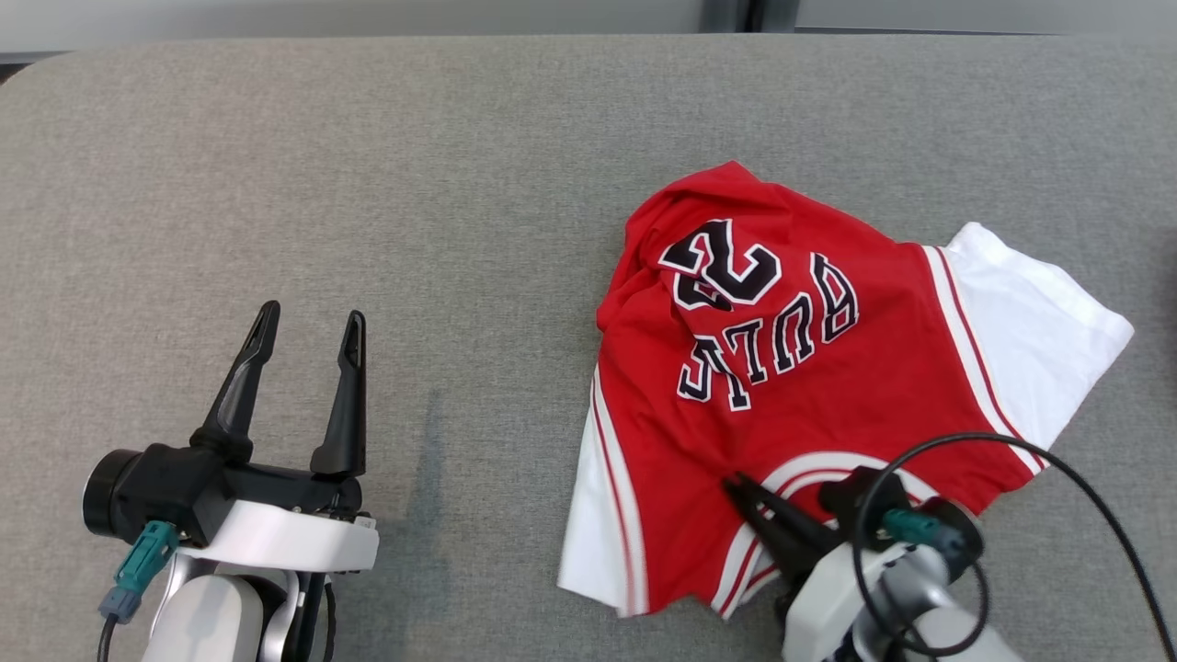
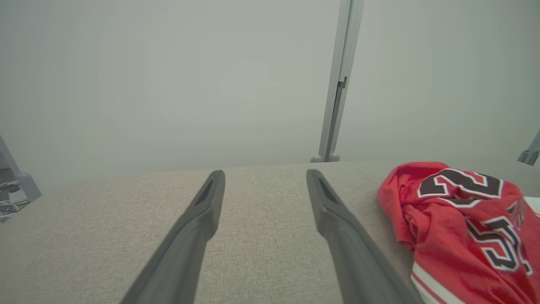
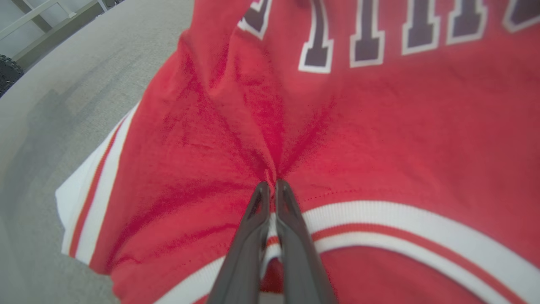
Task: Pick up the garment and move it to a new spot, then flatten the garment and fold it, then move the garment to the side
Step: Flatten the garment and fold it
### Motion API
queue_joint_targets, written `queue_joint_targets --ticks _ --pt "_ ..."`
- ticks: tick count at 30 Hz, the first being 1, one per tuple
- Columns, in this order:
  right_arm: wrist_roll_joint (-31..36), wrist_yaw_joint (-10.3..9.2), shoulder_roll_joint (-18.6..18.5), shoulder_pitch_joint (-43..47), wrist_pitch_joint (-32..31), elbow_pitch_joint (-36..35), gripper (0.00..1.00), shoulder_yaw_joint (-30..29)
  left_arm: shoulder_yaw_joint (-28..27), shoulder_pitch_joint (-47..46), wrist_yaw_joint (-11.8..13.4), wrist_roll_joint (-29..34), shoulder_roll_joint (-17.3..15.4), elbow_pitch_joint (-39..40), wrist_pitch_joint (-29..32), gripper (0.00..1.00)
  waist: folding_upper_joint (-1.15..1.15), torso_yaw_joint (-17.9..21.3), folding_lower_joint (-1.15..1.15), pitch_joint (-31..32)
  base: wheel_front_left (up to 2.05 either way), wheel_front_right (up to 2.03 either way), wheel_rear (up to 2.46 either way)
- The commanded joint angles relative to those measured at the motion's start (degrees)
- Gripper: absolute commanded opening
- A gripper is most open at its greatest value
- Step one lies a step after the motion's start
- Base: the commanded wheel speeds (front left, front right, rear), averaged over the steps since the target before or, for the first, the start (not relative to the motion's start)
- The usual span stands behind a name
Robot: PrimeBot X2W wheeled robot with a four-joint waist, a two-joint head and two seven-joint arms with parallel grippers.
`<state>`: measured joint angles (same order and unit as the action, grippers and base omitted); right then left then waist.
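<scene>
Garment (image 1: 782, 368) lies rumpled on the right half of the grey cloth surface (image 1: 368, 184) in the head view: red body, white short sleeves, red-white striped trim, black white-outlined "BULLS 23" upside down. The right gripper (image 1: 736, 483) sits at its near striped collar; the left gripper (image 1: 312, 314) hovers well apart, fingers spread.

Left wrist view: the left gripper (image 2: 265, 173) spreads wide over bare cloth, the garment (image 2: 455, 236) bunched at the right.

Right wrist view: the right gripper (image 3: 270, 184) is pressed together, pinching red garment (image 3: 379, 126) fabric just beyond the collar trim, creases radiating from the tips.
</scene>
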<state>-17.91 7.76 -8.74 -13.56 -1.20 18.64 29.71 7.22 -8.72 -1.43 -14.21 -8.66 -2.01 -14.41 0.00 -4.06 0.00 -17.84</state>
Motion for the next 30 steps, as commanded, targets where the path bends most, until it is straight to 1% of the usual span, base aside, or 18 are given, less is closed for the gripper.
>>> queue_joint_targets --ticks 1,6,11,12,13,17,20,24,26,30 --pt "0.6 -0.49 -2.1 0.7 0.3 -0.6 0.0 -2.2 -0.2 -0.6 0.2 -0.1 -0.4 0.1 -0.4 1.0 0.0 0.5 0.0 0.1 0.0 0.0 0.0" --pt "2.8 -0.26 -3.1 0.8 0.7 -9.3 0.0 -7.3 -0.5 -0.3 0.4 -0.2 -0.7 0.5 -0.4 1.0 0.0 1.8 0.0 0.3 0.0 0.0 0.0" --pt "4.7 -0.27 -4.3 1.1 -0.5 -17.4 0.0 -14.3 -0.5 -0.4 0.6 -0.2 -1.0 0.8 -0.4 1.0 0.0 2.8 0.0 0.2 0.0 0.0 0.0" --pt "5.1 -0.27 -4.5 1.1 -0.8 -18.6 0.0 -16.4 -0.5 -0.5 0.7 -0.3 -1.0 0.9 -0.4 1.0 0.0 3.0 0.0 0.2 0.0 0.0 0.0" --pt "5.1 -0.27 -4.5 1.1 -0.8 -18.6 0.0 -16.4 -0.5 -0.5 0.7 -0.3 -1.0 0.9 -0.4 1.0 0.0 3.0 0.0 0.2 0.0 0.0 0.0" --pt "6.1 -0.27 -5.0 0.4 -1.5 -21.7 0.0 -24.1 -0.6 -0.6 0.9 -0.3 -1.2 1.2 -0.4 1.0 0.0 3.6 0.0 -0.3 0.0 0.0 0.0" --pt "6.3 -0.27 -5.3 0.1 -1.9 -21.4 0.0 -29.1 -0.3 -1.2 0.8 -0.3 -1.3 1.4 -0.4 1.0 0.0 3.6 0.0 -0.9 0.0 0.0 0.0" --pt "5.4 -0.27 -5.0 -0.7 -1.0 -17.5 0.0 -34.4 -0.1 -1.8 0.8 -0.3 -1.6 1.6 -0.3 1.0 0.0 3.4 0.0 -2.3 0.0 0.0 0.0" --pt "5.0 -0.27 -4.9 -1.7 0.1 -14.4 0.0 -35.8 0.0 -2.3 0.7 -0.4 -1.6 1.5 -0.4 1.0 0.0 3.3 0.0 -3.0 0.0 0.0 0.0" --pt "3.7 -0.27 -4.7 -3.7 2.8 -7.7 0.0 -35.8 0.3 -2.9 0.6 -0.4 -1.6 1.3 -0.4 1.0 0.0 2.9 0.0 -3.9 0.0 0.0 0.0"
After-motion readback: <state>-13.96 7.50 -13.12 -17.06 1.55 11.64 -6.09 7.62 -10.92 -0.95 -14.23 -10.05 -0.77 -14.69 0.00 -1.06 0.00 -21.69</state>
